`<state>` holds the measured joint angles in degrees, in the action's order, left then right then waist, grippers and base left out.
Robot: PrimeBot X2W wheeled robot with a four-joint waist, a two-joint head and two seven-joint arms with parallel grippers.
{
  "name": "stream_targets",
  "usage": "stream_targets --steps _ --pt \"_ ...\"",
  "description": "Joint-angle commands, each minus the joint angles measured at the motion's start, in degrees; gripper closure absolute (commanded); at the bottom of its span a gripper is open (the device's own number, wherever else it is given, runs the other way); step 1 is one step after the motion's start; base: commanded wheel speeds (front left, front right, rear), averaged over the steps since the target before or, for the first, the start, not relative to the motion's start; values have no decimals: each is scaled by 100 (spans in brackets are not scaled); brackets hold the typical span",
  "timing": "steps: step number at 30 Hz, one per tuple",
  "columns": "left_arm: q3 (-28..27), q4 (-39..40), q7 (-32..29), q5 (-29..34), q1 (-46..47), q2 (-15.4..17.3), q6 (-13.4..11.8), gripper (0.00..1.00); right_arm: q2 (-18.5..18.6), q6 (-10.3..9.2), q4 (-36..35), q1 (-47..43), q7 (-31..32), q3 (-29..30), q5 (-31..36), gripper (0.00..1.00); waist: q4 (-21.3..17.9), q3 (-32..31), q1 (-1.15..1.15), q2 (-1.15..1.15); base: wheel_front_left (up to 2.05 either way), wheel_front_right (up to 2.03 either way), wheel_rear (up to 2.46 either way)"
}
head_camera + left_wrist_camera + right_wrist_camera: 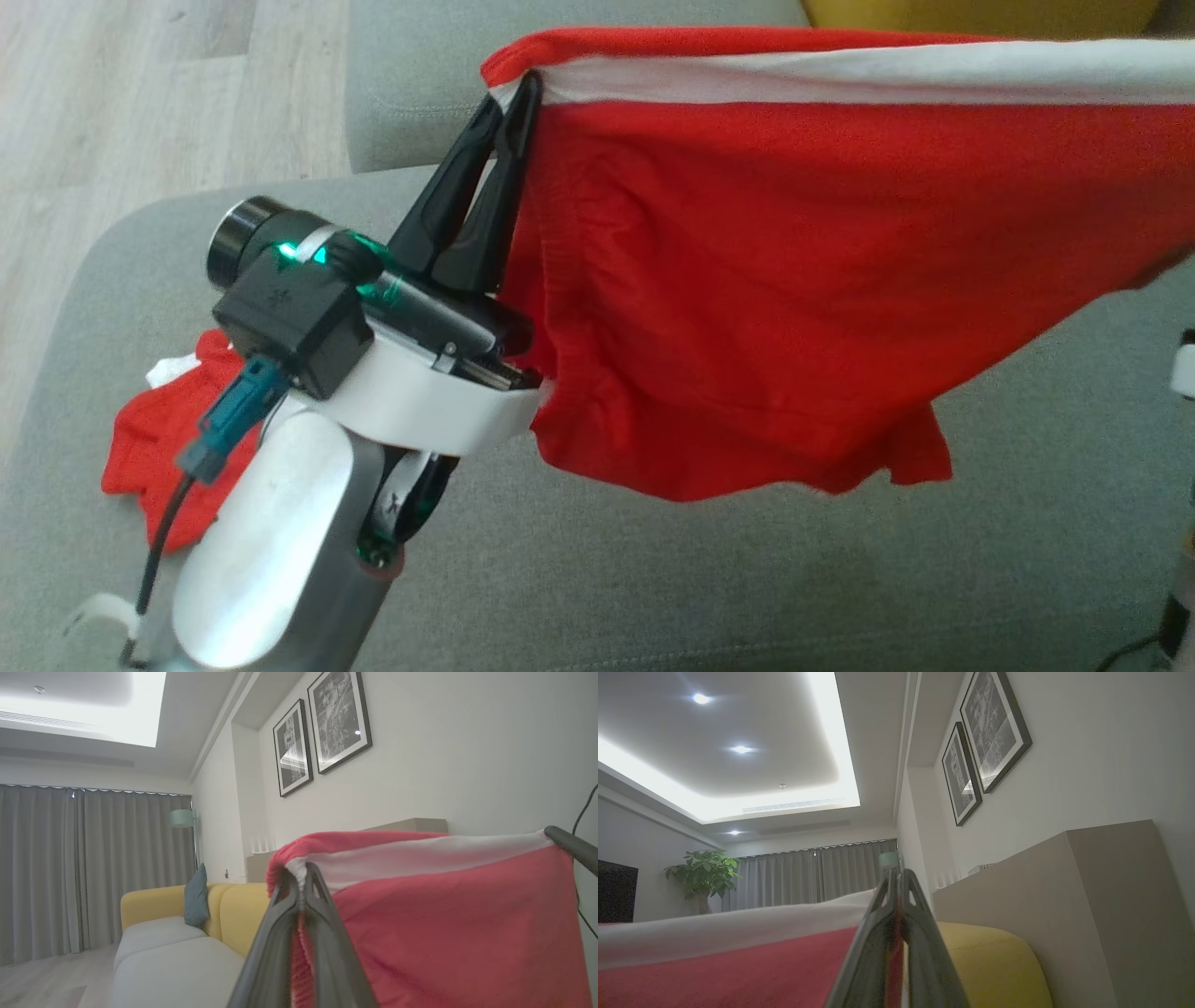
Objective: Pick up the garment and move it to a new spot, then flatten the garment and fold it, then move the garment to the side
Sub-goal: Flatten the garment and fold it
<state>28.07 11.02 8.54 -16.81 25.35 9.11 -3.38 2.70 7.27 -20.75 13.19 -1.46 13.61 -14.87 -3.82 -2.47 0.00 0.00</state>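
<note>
A red garment [766, 280] with a white band along its top edge hangs stretched in the air above the grey sofa seat [747, 579]. My left gripper [525, 89] is shut on its upper left corner, fingers pointing up. The left wrist view shows the same pinch by the left gripper [302, 870], with the garment [444, 914] spreading right to the other arm's dark finger [570, 847]. In the right wrist view my right gripper [896, 877] is shut on the opposite corner of the garment [738, 961], whose lower hem droops loose.
Another crumpled red cloth [149, 439] with a bit of white lies on the seat behind my left forearm. The sofa backrest [420, 84] rises behind, with a yellow cushion [980, 14] at top right. Wooden floor [112, 112] lies to the left.
</note>
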Motion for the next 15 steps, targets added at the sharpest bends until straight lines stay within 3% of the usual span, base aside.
stream_targets --steps 1,8,15 --pt "-259 241 -80 -64 277 173 -54 100 20 22 -261 239 60 -110 -58 100 -10 24 0 0 0 0 0" --pt "-359 -30 -453 -337 644 307 160 100 19 22 44 743 397 -224 58 100 -133 396 0 0 0 0 0" --pt "-619 -1189 -763 -553 2257 635 758 100 19 22 1470 2622 575 -483 155 100 -322 1702 0 0 0 0 0"
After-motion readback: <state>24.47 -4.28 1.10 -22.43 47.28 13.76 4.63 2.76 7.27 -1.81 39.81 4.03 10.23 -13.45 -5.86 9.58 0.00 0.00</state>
